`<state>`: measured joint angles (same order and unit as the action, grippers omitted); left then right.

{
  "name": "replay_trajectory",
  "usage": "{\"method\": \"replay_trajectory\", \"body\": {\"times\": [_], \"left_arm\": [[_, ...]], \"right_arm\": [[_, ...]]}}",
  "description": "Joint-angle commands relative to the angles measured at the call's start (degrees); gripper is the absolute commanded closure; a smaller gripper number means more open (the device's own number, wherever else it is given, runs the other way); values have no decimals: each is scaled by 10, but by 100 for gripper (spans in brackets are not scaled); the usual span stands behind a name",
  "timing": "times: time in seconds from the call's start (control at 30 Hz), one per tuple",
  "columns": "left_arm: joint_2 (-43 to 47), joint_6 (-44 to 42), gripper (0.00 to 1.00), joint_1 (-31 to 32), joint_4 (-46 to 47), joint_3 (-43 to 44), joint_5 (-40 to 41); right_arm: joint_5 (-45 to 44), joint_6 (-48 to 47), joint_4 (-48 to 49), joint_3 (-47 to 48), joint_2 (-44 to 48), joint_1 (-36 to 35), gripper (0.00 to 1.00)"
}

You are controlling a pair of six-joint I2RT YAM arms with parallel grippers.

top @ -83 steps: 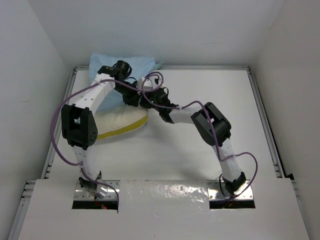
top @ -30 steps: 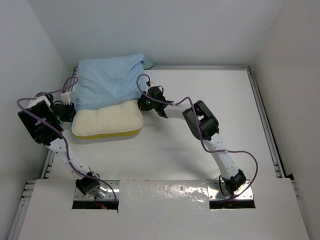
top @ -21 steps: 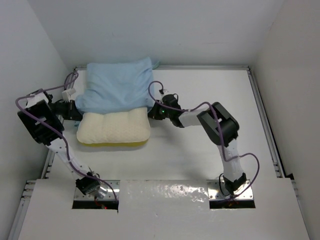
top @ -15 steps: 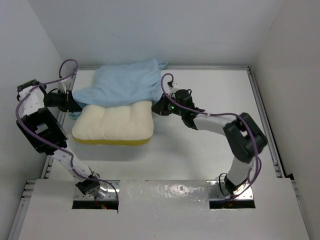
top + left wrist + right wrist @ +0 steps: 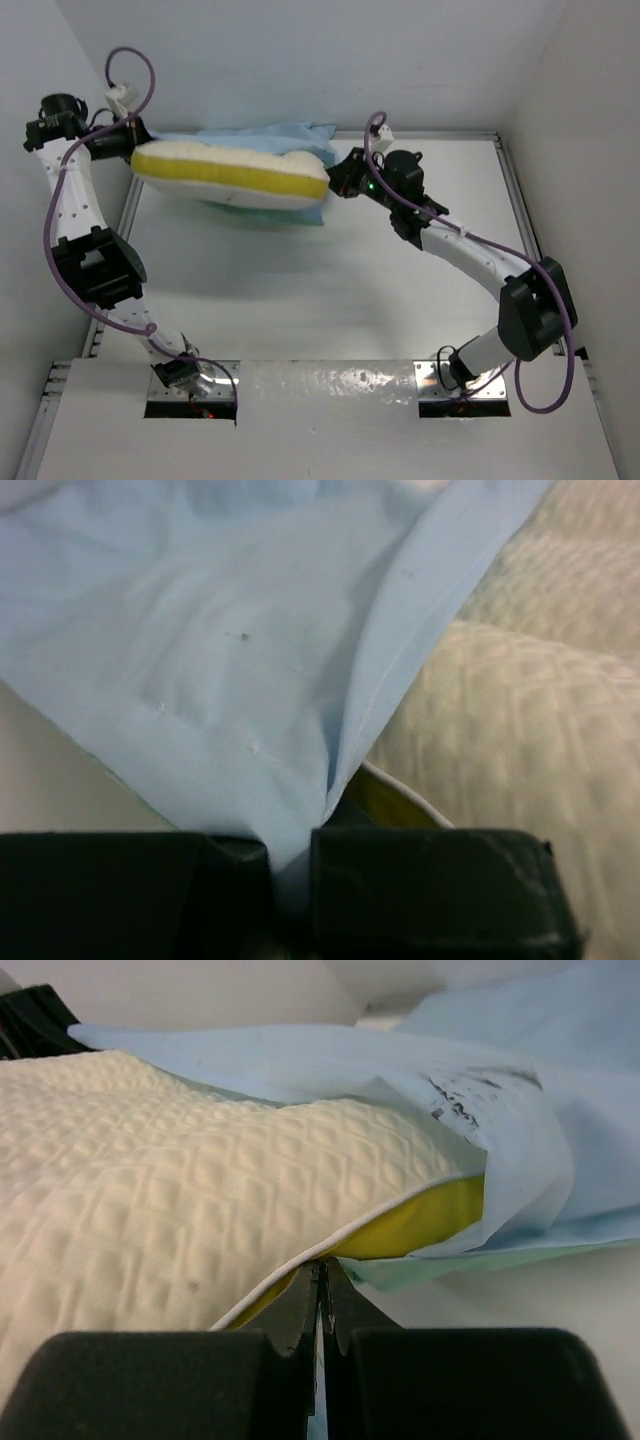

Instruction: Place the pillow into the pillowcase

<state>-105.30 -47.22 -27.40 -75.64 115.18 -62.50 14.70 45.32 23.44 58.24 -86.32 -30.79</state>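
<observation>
Pillow hangs above the table, long axis L–R, slung btwn both arms w/ its yellow band facing the top camera. Pillowcase drapes behind & under it. L claw is pinching the blue hem at the L end. R claw is pressed together at the R end, apparently on the pillowcase hem. No legible writing, only dark smudges on the cloth.

Nothing legible shows in any view: no word, brand, number or sign. In the right wrist view the pillowcase carries a short streak of dark marks at about one o'clock. They may be print, but they are too smudged to make out as letters.
</observation>
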Motion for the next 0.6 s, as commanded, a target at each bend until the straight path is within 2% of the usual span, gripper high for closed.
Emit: {"method": "replay_trajectory", "body": {"times": [0.0,0.03,0.07,0.1,0.13,0.17,0.2,0.23,0.3,0.37,0.43,0.47,0.53,0.57], "left_arm": [[45,271,100,13,193,104,-134],[67,373,100,14,425,55,-142],[95,493,100,18,606,8,-147],[118,756,100,19,799,-41,-138],[135,842,100,19,1048,-63,-116],[128,881,100,22,1067,-36,-104],[102,865,100,25,977,8,-94],[91,845,100,28,932,96,-70],[87,850,100,31,920,130,-52],[109,876,100,38,953,82,-39],[150,865,100,65,963,-8,-35],[163,849,100,74,957,-34,-34],[177,824,100,101,902,-75,-36],[178,794,100,108,877,-79,-34]], "right_arm": [[-37,-49,40,132,52,26,100],[-37,-52,33,157,48,36,100],[-38,-55,23,181,44,48,100],[-41,-60,0,232,41,69,100],[-43,-61,-14,259,36,78,100],[-42,-63,-24,304,36,85,100],[-43,-73,-37,321,38,91,100],[-47,-80,-44,336,45,91,100],[-47,-88,-41,349,56,91,100],[-60,-90,-38,318,78,90,100],[-65,-81,-59,285,90,91,100],[-36,-83,-68,253,98,89,100],[-20,-123,-132,237,95,59,100],[-27,-196,-186,237,82,39,94]]}}
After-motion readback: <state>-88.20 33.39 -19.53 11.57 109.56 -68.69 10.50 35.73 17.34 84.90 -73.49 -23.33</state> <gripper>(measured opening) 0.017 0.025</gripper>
